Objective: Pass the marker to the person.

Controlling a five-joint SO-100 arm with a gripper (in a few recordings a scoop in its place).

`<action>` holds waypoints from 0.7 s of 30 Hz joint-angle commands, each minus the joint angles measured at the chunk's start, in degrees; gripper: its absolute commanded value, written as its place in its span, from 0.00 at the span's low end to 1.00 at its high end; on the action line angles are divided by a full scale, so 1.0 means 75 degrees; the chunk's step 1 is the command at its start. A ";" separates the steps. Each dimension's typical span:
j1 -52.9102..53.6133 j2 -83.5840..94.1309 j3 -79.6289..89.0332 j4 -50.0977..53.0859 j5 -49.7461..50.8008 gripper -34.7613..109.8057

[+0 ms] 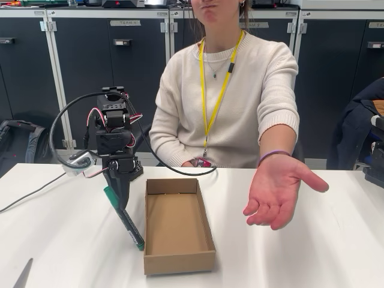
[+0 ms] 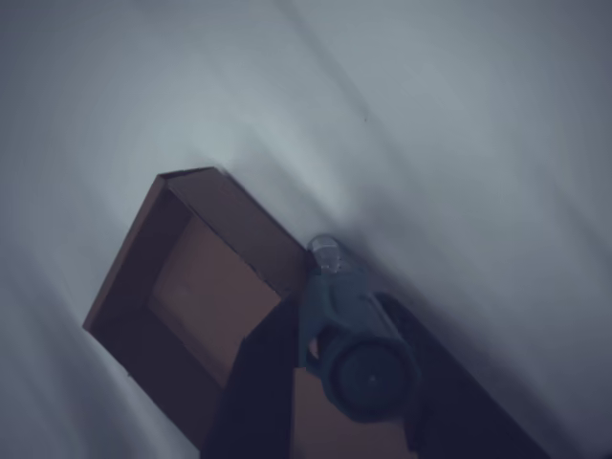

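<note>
One marker (image 1: pixel 124 219) | clamped in gripper (image 1: pixel 114 193) | label unreadable | person's hand (image 1: pixel 277 196) outstretched

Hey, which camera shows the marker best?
The fixed view: the marker shows full length, tilted, green cap up in the gripper, tip near the table. The wrist view shows it end-on, mostly the cap.

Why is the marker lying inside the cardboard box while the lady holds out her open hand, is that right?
Not quite. The marker isn't in the cardboard box. The fixed view shows it beside the box, on its left, tilted and gripped near its green cap by the pincer, its lower end down by the table. The box holds nothing. The rest is right: the person's hand is held out, palm open.
</note>
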 commanded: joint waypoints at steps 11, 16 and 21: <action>-0.0059 0.0469 0.0621 0.0000 0.0129 0.21; 0.0867 0.0258 0.0680 -0.0434 0.0059 0.21; 0.1840 0.0035 0.0434 -0.0598 0.0000 0.21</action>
